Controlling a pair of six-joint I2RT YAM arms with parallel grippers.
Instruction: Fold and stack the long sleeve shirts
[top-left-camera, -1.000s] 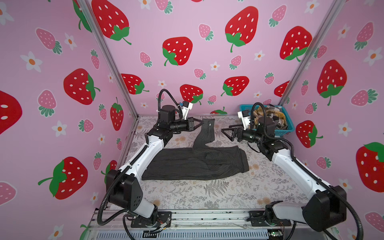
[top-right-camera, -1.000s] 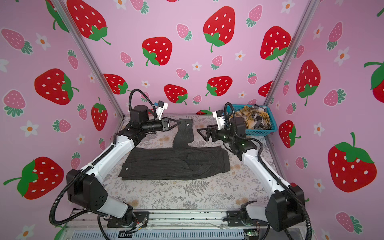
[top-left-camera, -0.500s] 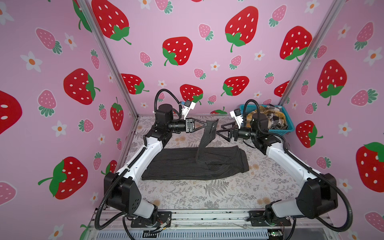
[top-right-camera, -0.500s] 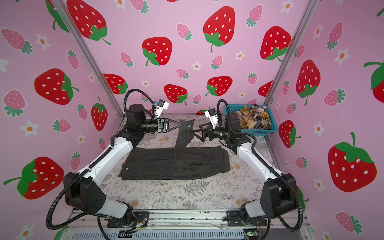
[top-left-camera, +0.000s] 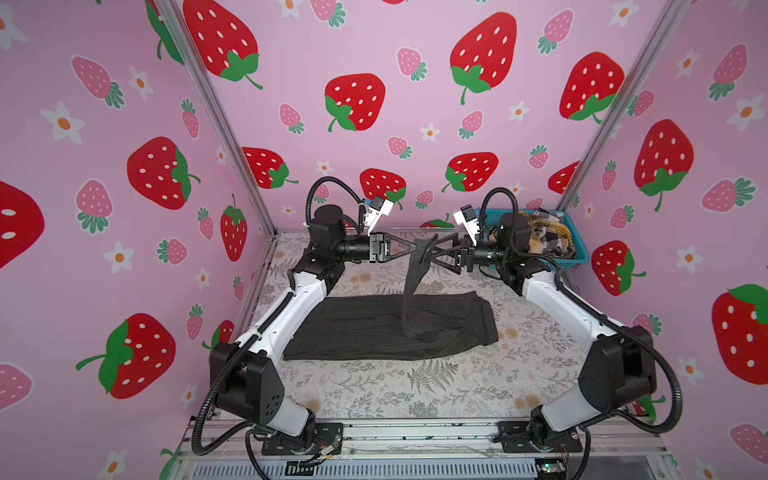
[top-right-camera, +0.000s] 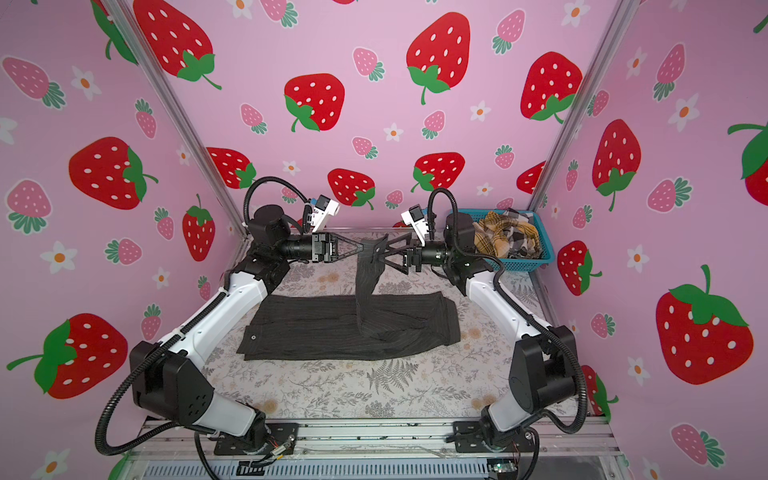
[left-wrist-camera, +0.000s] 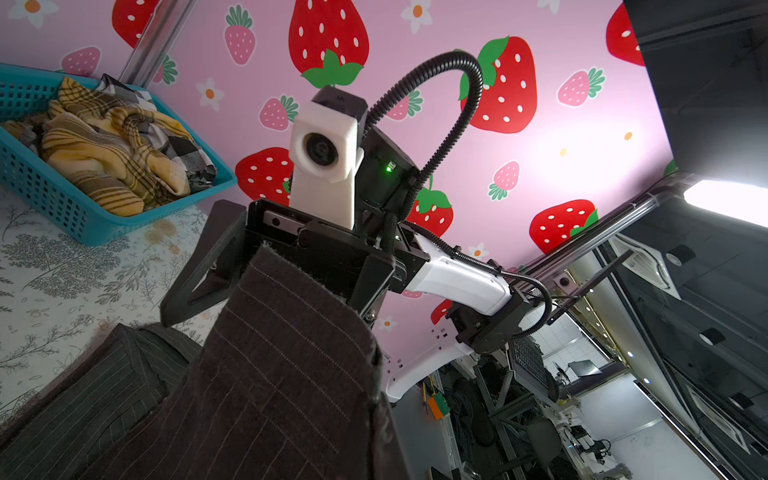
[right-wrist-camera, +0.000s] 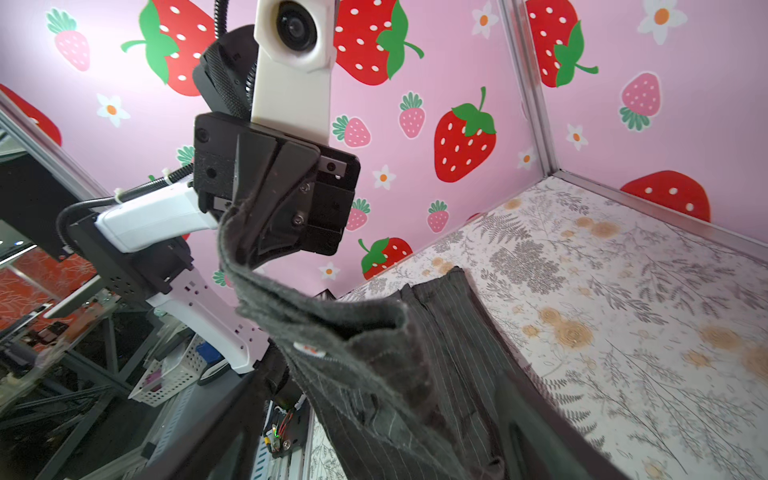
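Top views show shirt (top-left-camera: 374, 328), floral table (top-left-camera: 415, 386), strawberry walls (top-left-camera: 395, 50).

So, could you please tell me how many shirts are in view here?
3: a charcoal pinstripe shirt lying on the table, plus a mustard plaid shirt and a black-and-white check shirt bundled in the blue basket; more may be hidden underneath.

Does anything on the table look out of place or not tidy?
One sleeve of the dark pinstriped shirt stands up off the table, pinched by the left gripper; the rest lies flat. Shirts in the blue basket are crumpled.
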